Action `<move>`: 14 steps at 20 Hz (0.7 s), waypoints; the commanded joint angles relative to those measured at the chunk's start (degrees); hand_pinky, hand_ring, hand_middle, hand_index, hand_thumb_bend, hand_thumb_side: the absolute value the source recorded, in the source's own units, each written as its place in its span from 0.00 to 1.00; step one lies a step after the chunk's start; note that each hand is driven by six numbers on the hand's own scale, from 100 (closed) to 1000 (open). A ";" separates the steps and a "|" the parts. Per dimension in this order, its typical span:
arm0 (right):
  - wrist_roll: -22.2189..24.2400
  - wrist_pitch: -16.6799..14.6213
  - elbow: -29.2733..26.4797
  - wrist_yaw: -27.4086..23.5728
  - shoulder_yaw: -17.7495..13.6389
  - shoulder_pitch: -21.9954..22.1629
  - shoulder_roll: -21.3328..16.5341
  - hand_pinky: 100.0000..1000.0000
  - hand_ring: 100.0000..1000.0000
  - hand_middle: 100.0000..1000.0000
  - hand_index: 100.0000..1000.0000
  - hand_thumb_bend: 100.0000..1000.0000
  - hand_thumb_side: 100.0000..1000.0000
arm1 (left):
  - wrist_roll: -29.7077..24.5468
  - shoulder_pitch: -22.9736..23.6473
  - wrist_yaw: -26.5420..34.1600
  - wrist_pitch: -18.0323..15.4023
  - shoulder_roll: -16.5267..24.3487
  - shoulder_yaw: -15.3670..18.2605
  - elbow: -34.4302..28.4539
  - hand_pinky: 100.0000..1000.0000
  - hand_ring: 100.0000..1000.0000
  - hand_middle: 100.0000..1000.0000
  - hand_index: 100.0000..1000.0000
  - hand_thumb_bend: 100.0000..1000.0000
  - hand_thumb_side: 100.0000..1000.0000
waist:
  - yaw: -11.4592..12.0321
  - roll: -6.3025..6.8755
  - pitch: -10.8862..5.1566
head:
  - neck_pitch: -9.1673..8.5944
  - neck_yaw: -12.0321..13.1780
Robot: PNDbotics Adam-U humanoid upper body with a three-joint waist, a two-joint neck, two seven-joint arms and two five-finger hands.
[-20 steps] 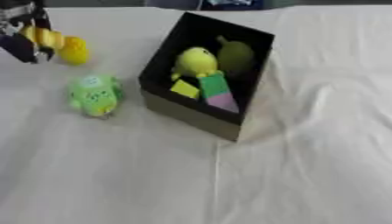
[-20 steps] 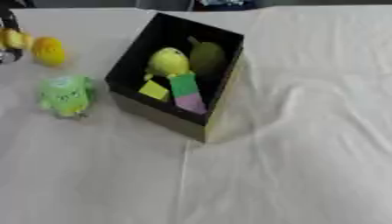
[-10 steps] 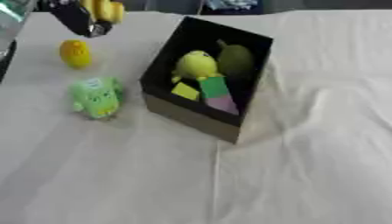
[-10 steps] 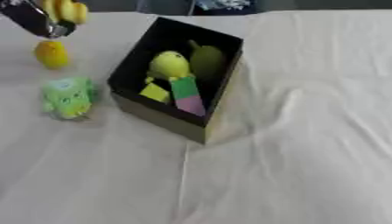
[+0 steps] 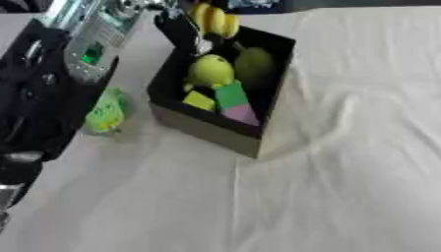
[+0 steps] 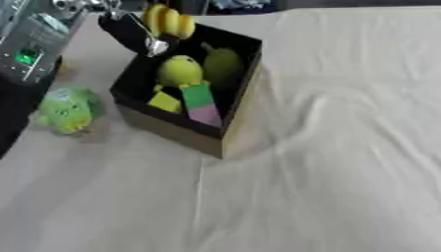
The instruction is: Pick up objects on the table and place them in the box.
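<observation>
Bananas, yellow, now up over the far left corner of the box, not out at the far left of the bench as a moment ago. Carried there by the left hand, curled round them from below. Means nearly done with this one: only needs letting go, judging by how close to the black rim. Could still slip outside the wall if dropped too near the edge. No sign of the right hand anywhere. Counting inside the box: one round yellow toy animal, one darker green fruit beside it, one yellow block, one green block, one pink block touching the green one. Makes five things in already, six with the bananas. Counting outside: one green toy lying on the bench just left of the box, waiting to be picked up. Also one small yellow thing out there a moment ago, near the far left; now covered by the big black arm, so cannot say where. Probably two more trips after this drop.
</observation>
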 commanded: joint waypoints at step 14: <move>0.58 0.24 -0.82 -0.62 -0.36 -1.09 -0.62 0.82 0.78 0.59 0.74 0.00 0.75 | 5.56 -0.13 -2.55 -1.92 -2.42 -0.85 10.24 0.89 0.88 0.87 0.91 0.57 0.25 | -0.73 0.73 -1.39 | 0.28 -1.03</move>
